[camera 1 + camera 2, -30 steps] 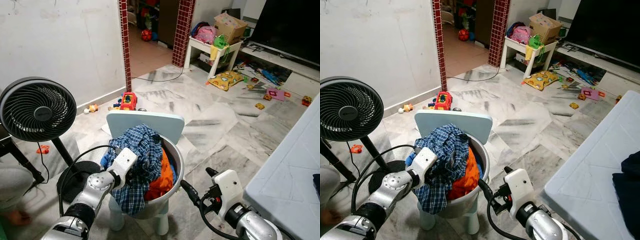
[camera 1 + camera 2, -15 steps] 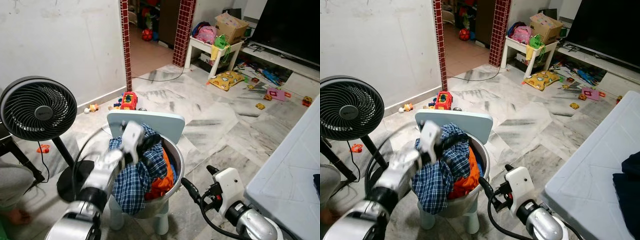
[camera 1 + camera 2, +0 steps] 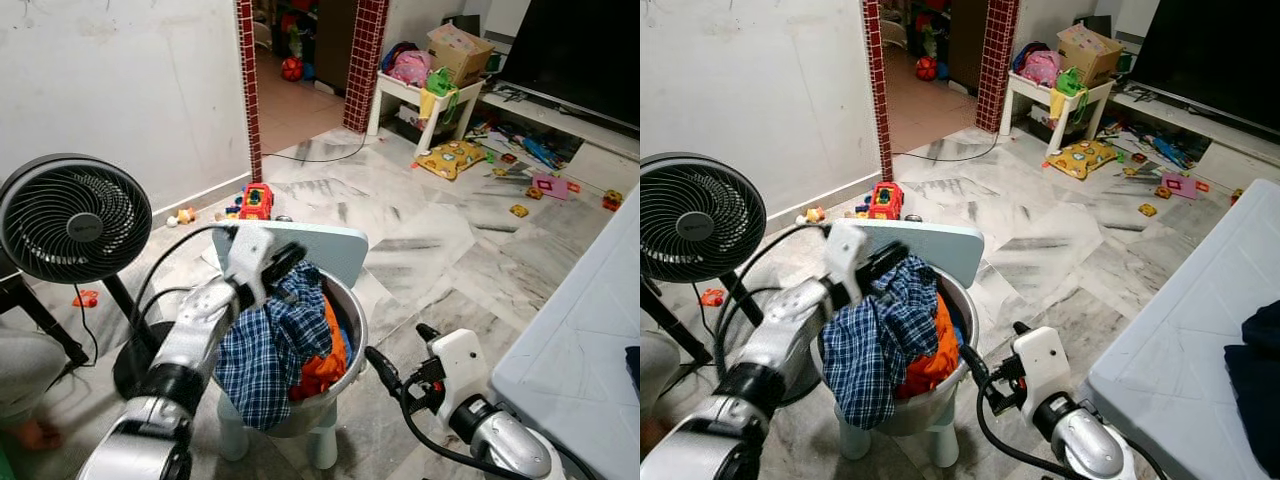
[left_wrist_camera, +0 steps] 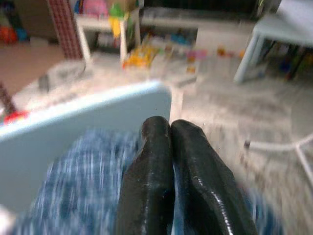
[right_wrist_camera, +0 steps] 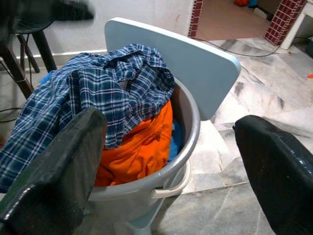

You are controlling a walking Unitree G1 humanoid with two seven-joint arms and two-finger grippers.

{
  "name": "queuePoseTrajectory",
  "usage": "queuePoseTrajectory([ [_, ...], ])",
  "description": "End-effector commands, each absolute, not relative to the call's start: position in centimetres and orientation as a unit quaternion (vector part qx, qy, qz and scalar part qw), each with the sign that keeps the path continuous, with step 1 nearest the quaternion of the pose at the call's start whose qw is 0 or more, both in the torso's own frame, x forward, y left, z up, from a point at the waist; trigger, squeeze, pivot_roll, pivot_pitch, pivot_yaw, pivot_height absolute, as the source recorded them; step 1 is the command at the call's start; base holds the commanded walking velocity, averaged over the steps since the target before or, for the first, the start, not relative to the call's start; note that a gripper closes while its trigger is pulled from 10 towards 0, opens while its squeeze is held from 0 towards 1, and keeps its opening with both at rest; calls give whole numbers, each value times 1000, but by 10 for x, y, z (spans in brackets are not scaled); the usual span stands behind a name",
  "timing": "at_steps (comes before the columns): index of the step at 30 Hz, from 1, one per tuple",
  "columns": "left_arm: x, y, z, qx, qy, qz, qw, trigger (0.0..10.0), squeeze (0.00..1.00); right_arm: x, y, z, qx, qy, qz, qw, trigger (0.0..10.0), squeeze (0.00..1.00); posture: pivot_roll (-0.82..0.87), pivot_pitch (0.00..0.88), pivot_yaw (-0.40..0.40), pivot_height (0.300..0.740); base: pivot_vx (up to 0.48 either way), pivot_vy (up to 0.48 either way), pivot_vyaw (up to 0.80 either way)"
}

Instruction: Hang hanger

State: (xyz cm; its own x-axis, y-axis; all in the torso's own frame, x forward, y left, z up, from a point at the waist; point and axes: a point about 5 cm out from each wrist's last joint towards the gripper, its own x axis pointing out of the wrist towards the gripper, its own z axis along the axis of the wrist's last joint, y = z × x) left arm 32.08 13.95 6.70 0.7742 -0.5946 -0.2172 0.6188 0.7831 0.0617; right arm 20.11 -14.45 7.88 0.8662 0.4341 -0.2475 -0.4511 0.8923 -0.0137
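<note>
1. The right tool (image 3: 385,365) is hovering low in front of the robot, just beside the grey bucket (image 3: 352,330); its two black fingers (image 5: 54,171) are spread wide apart and gripping nothing, with the bucket showing between them in the right wrist view.
2. The left tool (image 3: 283,262) is reaching over the top of the bucket, its fingers (image 4: 168,176) pressed fully together; they are above the blue plaid shirt (image 3: 270,345), not touching it.
3. The plaid shirt is draping over the bucket's near rim and hanging down its outer side, with an orange garment (image 3: 325,365) lying beneath it inside the bucket.
4. The bucket is sitting on a small pale blue chair (image 3: 335,245), whose backrest is standing upright just behind it.
5. A black standing fan (image 3: 72,220) is standing on the marble floor (image 3: 420,250) to the robot's left, near the white wall.
6. A red toy car (image 3: 258,200) is lying on the floor behind the chair, close to the red brick doorway pillar (image 3: 248,80).
7. A white bench (image 3: 425,100) further off on the right is carrying a cardboard box (image 3: 458,52), with scattered toys around it.
8. No hanger can be made out anywhere in these views.
</note>
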Motion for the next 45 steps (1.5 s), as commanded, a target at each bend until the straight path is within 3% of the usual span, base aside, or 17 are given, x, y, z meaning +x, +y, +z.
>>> queuePoseTrajectory([
  [1,313,134,62,123,101,-375,913,10000,1000,202,-147,77,-41,124,226,965,10000,0,95,0,-59,740,0,0,0],
  [5,306,134,51,177,124,-412,885,10000,1000,203,-145,76,-44,125,234,963,10000,0,96,0,-60,740,0,0,0],
  [17,323,139,59,244,128,-392,878,10000,1000,199,-146,76,-43,128,228,964,10000,0,69,0,-47,740,0,0,0],
  [26,335,114,81,212,55,-398,891,10000,1000,200,-147,76,-44,126,226,965,10000,0,65,0,-44,740,0,0,0],
  [30,335,106,80,193,67,-412,888,10000,1000,200,-147,76,-44,127,226,965,10000,0,60,0,-41,740,0,0,0],
  [33,330,105,71,195,95,-433,875,10000,1000,199,-146,76,-45,128,226,965,10000,0,58,0,-40,740,0,0,0],
  [35,321,111,56,228,140,-465,844,10000,1000,198,-147,76,-43,129,223,965,10000,0,52,0,-36,740,0,0,0],
  [43,314,133,38,276,210,-460,818,10000,1000,198,-149,75,-44,131,221,965,10000,0,50,0,-39,740,0,0,0],
  [44,314,135,36,284,215,-457,815,10000,878,198,-149,75,-44,131,221,965,10000,0,50,0,-39,740,0,0,0],
  [45,313,139,35,289,222,-455,813,2980,0,198,-150,75,-44,131,221,965,10000,0,48,0,-40,740,0,0,0],
])
